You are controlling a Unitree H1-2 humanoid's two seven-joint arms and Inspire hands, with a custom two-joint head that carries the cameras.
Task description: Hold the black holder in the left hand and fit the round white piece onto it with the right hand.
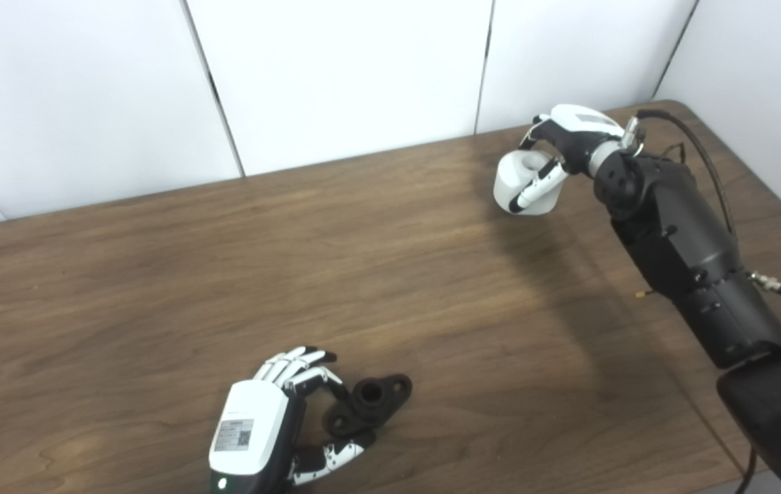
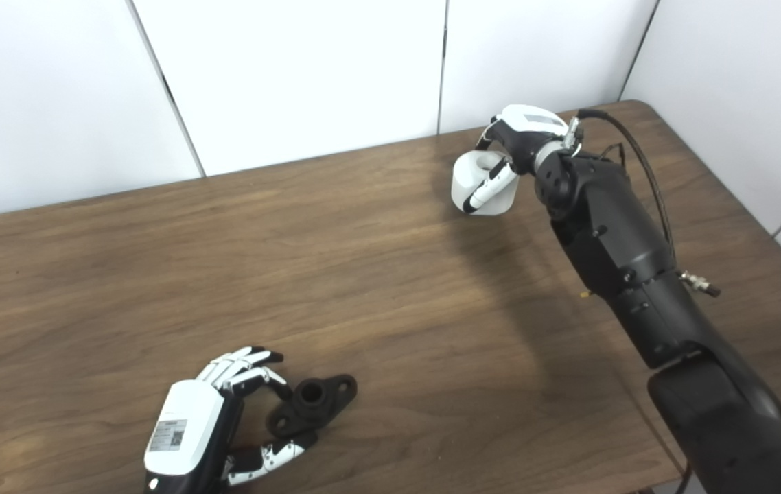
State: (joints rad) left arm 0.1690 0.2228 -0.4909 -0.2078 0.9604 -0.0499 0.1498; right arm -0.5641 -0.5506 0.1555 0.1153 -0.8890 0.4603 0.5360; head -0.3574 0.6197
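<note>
Left eye view showed the left hand (image 1: pixel 263 422) at the near edge of the desk (image 1: pixel 157 274), fingers (image 1: pixel 294 360) curled over one end of the black holder (image 1: pixel 366 405) and the thumb under it. The hand looked closed on the holder, though whether the piece was lifted or lay flat on the wood could not be told. The holder's raised socket sat just beyond the fingertips, its opening facing up and nothing in it.

Far across from that hand, toward the back right corner, the right hand (image 1: pixel 555 147) was still open around the round white piece (image 1: pixel 524 182), fingers over its top and thumb along its side. The piece was cup-like, with a hollow in its upper face, and that hollow appeared empty. It stood on the desk.

Judged from this, the left pickup was done or nearly so, the right one not yet. Left to do: grip and lift the white piece, bring the two hands together, line the white piece up with the socket, and press it on. The parts were well apart.
</note>
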